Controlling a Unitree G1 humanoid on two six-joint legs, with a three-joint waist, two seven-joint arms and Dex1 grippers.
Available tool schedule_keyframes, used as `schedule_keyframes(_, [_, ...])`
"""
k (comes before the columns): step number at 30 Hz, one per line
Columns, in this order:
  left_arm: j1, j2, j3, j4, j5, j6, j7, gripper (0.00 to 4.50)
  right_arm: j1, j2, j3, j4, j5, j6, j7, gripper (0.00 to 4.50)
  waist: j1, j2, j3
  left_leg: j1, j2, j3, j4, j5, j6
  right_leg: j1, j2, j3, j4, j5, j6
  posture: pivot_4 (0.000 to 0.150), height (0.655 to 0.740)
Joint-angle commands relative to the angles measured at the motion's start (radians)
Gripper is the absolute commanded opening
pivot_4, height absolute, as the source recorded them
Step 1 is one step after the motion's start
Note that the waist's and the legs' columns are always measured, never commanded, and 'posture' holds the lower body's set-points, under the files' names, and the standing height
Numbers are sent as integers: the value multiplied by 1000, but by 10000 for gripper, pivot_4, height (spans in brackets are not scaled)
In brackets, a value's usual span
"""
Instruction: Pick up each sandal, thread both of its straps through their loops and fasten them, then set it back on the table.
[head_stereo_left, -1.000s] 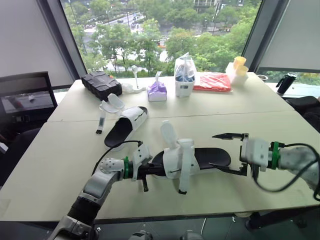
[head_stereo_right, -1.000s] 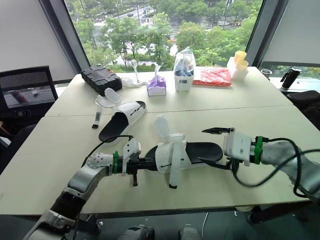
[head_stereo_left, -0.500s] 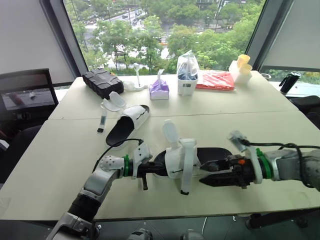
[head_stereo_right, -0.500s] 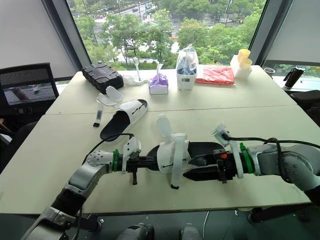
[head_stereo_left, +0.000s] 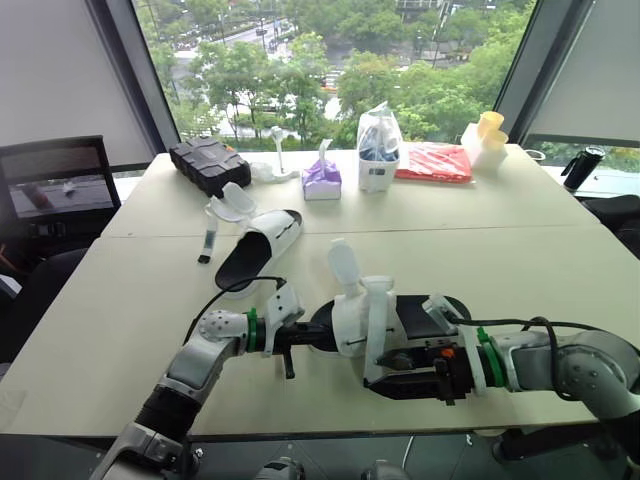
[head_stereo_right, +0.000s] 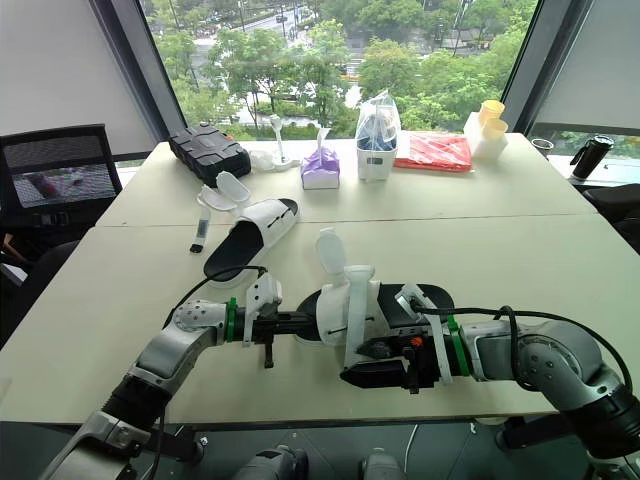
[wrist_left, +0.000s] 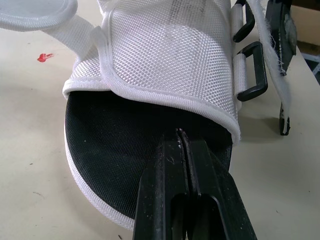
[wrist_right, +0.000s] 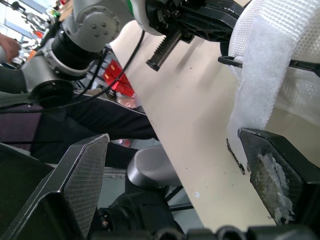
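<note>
While the left gripper (wrist_left: 182, 136) pinches shut on the near sandal's (head_stereo_left: 350, 318) sole end, steadying it at the counter's (head_stereo_left: 120, 320) near side, the right gripper (wrist_right: 172, 145) gapes wide around the dangling strap (wrist_right: 255, 85). It is likely poised to pinch it for threading. The second sandal (head_stereo_left: 255, 250) lies farther back.

i can't read any text, brand or number on anything from here. the sandal (wrist_left: 170, 60) has a small dark mark at the edge of its white mesh upper in the left wrist view, but it is cut off and i can't make it out as letters. if the purple pack (head_stereo_left: 322, 178), the clear bag (head_stereo_left: 378, 150) and the red packet (head_stereo_left: 435, 163) farther back carry any print, it is too small for me to tell.
</note>
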Motion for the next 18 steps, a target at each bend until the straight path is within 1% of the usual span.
schedule_keyframes(1, [20,19,-21,31,35,39,9,0,18,-4,-62,-41,-1,25,24,44831,2,0,0,0,0,0,0,0,0,0,0,0,0,0,0,1500,7400])
schedule_keyframes(6, [18,19,-28,34,38,35,3,0,39,-42,-129,-48,-12,49,73,44831,2,0,0,0,0,0,0,0,0,0,0,0,0,0,0,1500,7400])
schedule_keyframes(10, [15,17,-32,37,37,34,-3,0,35,-31,-150,-25,-46,56,80,44831,3,-1,0,0,0,0,0,0,0,0,0,0,0,0,0,1500,7400])
schedule_keyframes(18, [1,8,-44,53,38,28,-9,0,-11,111,-79,19,-150,45,44,44831,4,-3,0,0,0,0,0,0,0,1,0,-1,0,0,0,1500,7400])
